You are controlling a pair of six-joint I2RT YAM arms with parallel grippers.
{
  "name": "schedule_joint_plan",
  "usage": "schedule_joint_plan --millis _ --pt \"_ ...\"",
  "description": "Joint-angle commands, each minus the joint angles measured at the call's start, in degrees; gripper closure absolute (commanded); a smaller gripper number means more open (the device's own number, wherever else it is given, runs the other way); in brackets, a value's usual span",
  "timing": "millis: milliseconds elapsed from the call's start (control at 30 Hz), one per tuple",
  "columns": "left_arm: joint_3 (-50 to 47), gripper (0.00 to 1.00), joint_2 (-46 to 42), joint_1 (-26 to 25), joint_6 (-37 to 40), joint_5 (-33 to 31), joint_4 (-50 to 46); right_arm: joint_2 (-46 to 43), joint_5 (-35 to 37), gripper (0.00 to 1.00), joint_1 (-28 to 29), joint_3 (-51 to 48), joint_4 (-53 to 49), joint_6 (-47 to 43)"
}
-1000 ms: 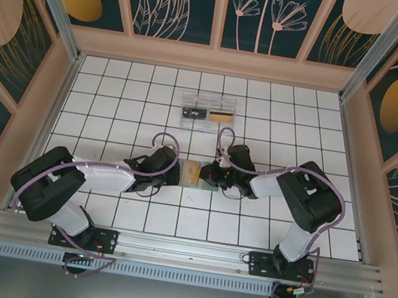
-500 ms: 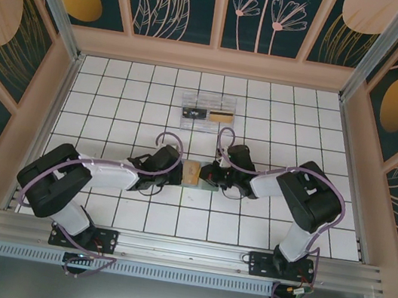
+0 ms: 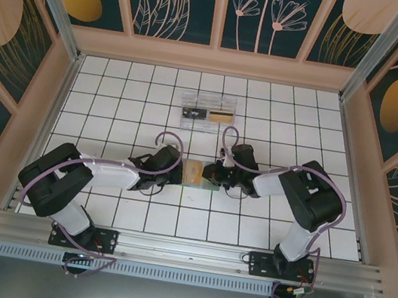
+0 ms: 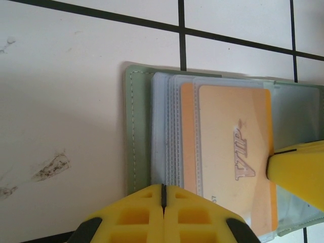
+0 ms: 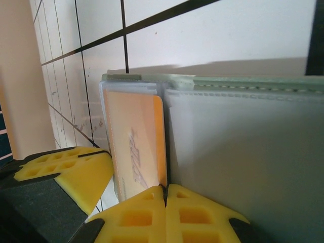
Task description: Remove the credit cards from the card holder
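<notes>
The pale green card holder (image 3: 193, 172) lies open on the white tiled table (image 3: 139, 93), near the middle and a little toward the near side. It sits between the two arms, which reach in low from either side.

The left gripper (image 3: 177, 173) is at the holder's left edge. In the left wrist view its yellow fingertips (image 4: 136, 215) are clenched together with only a thin seam between them, and they overlap the holder's edge. The edge is caught between them.

The right gripper (image 3: 208, 175) meets the holder from the right. Its jaws are likewise pressed tight, with the seam at the corner of the orange card. Whether the tips pinch that corner or merely rest against it I cannot tell.

Inside the holder is a stack of clear plastic sleeves (image 4: 164, 136), with an orange VIP card (image 4: 233, 152) in the topmost one. The card is still in its pocket. One yellow fingertip of the right gripper touches the card's edge in the left wrist view.

Farther back on the table, well apart from the arms, is a clear plastic case (image 3: 207, 114) with a dark card and a gold one in it.
</notes>
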Motion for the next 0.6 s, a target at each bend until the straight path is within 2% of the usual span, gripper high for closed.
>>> schedule_joint_plan --millis 0,300,567 --pt "-0.1 1.0 1.7 0.0 -0.6 -1.9 -4.8 0.0 3.6 1.0 -1.7 -2.6 -5.1 -1.3" --pt "0.1 1.0 1.1 0.0 -0.2 -1.1 -4.3 0.3 2.5 1.0 -2.1 -2.8 -4.2 -1.6" --pt "2.1 1.0 -1.6 0.0 0.9 0.3 -4.2 2.4 2.2 1.0 0.8 1.0 -4.4 -1.3"
